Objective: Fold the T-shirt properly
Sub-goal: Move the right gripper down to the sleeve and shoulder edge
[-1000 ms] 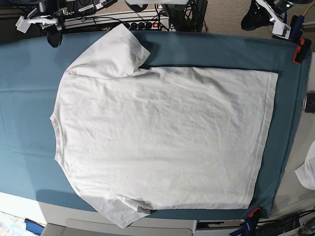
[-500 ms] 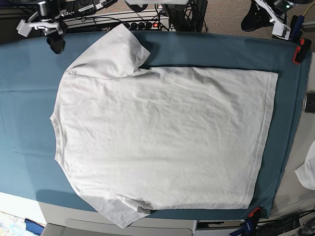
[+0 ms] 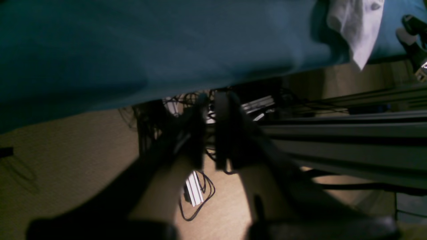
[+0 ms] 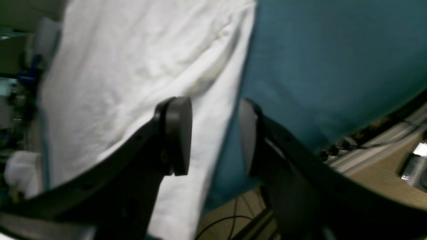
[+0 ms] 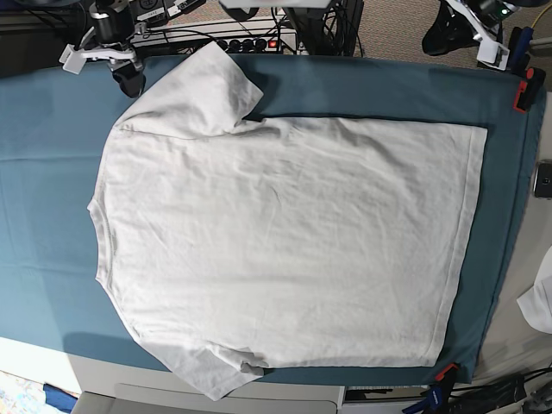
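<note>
A teal cloth covers the worktop, held by red clamps at two of its corners. Behind it sits a power strip among tangled cables. Below, tan carpet floor and grey metal rails lie in dim light

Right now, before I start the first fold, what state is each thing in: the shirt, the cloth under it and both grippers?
Plain white short-sleeved cotton T-shirt: spread flat, unfolded, both sleeves out, lightly wrinkled.
Teal table cloth: spread under the shirt, held by red clamps at its edge.
Right gripper: open, empty, over the sleeve's edge.
Left gripper: off the table's edge, holding nothing, jaws nearly together.
</note>
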Motion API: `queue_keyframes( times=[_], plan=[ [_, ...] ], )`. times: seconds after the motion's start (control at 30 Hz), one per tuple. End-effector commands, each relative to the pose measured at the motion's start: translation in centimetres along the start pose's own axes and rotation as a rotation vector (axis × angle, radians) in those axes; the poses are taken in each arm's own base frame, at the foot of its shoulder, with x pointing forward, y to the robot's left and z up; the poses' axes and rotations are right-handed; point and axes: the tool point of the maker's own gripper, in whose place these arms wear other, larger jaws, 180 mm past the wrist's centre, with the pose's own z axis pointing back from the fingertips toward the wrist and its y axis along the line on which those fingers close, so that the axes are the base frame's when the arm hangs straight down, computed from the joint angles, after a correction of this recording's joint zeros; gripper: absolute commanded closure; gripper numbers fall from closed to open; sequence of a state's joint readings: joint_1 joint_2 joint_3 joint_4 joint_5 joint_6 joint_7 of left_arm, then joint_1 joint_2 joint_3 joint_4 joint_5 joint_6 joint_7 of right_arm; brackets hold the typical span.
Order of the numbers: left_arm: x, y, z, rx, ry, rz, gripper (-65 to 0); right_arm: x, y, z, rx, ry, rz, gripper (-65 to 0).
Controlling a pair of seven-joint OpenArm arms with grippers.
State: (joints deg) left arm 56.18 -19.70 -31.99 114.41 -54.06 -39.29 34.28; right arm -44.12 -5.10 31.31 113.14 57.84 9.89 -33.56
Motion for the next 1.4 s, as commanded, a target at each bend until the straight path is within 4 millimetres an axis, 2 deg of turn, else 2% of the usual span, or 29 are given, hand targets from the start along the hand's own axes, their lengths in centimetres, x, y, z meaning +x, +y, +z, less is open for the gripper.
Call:
queue_keyframes(
  times=[0.0,0.17,0.37,0.53,0.83,1.1,1.2,1.27,1.33,1.37],
  plan=[
    [0.5,-0.4,0.3,-0.015,-0.017,-0.010,-7.2,0.7,0.4,0.2,0.016,-0.028,0.006,-23.8],
    [0.7,-0.4,0.2,-0.018,-0.025,-0.011,-7.2,0.3,-0.2,0.0,0.004,-0.017,-0.006,-23.8],
    [1.1,-0.3,0.1,-0.020,-0.034,-0.015,-7.2,-2.3,-2.5,-1.2,-0.020,0.045,-0.101,-23.8],
    [1.1,-0.3,0.1,-0.020,-0.034,-0.015,-7.2,-3.6,-1.6,-1.8,0.075,0.081,-0.157,-23.8],
    [1.1,-0.3,0.1,-0.020,-0.034,-0.015,-7.2,-4.5,-1.2,-2.1,0.092,0.119,-0.165,-23.8],
    [1.1,-0.3,0.1,-0.020,-0.035,-0.015,-7.2,-7.9,1.3,-2.8,0.142,0.221,-0.123,-23.8],
    [1.2,-0.3,0.1,-0.020,-0.038,-0.016,-7.2,-8.3,1.6,-2.8,0.148,0.232,-0.116,-23.6],
    [1.4,-0.3,0.0,-0.021,-0.044,-0.020,-7.2,-8.2,1.5,-2.8,0.146,0.228,-0.115,-17.3],
    [1.8,-0.3,-0.2,-0.023,-0.055,-0.027,-7.2,-8.3,1.2,-2.9,0.134,0.232,-0.087,-3.8],
    [2.1,-0.2,-0.4,-0.025,-0.063,-0.032,-7.2,-8.3,1.1,-2.9,0.129,0.236,-0.074,0.0]
  ],
)
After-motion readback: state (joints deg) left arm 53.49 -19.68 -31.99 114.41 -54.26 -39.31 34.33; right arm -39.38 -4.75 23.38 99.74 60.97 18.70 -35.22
